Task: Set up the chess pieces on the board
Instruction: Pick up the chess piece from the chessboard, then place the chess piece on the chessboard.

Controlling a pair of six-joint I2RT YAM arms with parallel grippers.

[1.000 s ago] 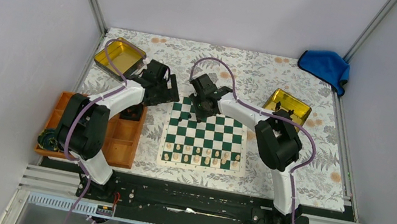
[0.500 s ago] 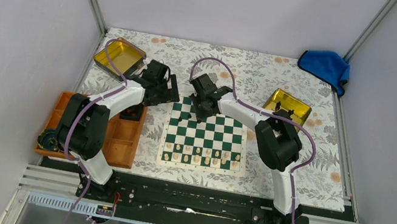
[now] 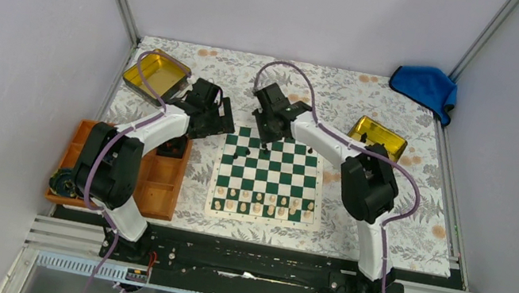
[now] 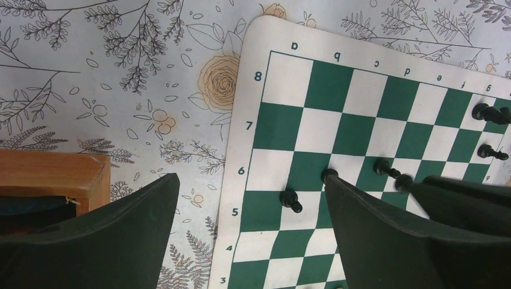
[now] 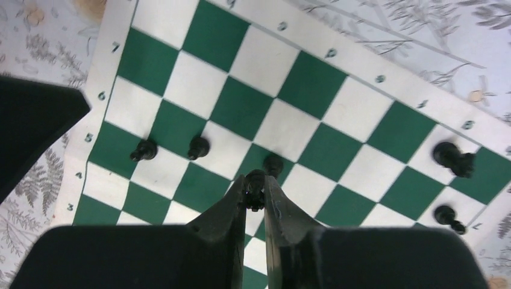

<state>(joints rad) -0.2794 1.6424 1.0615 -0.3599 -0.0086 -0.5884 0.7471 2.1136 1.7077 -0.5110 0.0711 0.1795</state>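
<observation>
**Inspector:** State of the right gripper (image 5: 255, 179)?

**Assistant:** Its fingers are drawn together on one black piece (image 5: 256, 194), pinched at the very tips. It hangs over the far half of the board (image 5: 355, 108), left of centre. The views do not show whether its foot touches a square.

**Inspector:** Its long axis?

**Assistant:** In the right wrist view it runs along the fingers, so I judge it roughly upright. I would not certify it closer than that.

**Inspector:** What does the coming move turn on?

**Assistant:** A neighbour piece (image 5: 273, 162) stands just beyond the fingertips, a little to the right, very near the held one but apart from it. The far two rows lie farther on in that same direction and are mostly bare. Only a corner pair (image 5: 453, 158) stands there, at the far right. In my judgement the carry must go farward and must clear that neighbour, by lifting over it or stepping aside. A knock is the likely fault.

**Inspector:** Other black pieces?

**Assistant:** Loose pieces (image 5: 198, 146) stand on the middle rows to the left.

**Inspector:** The left gripper (image 4: 250, 180)?

**Assistant:** Its fingers are spread wide and hold nothing. It sits at the board's far left corner, between the board and the tray (image 4: 48, 171). The right arm is plainly the nearer, since it already has the piece.

**Inspector:** The near rows?

**Assistant:** Cream pieces (image 3: 262, 203) fill them.
</observation>
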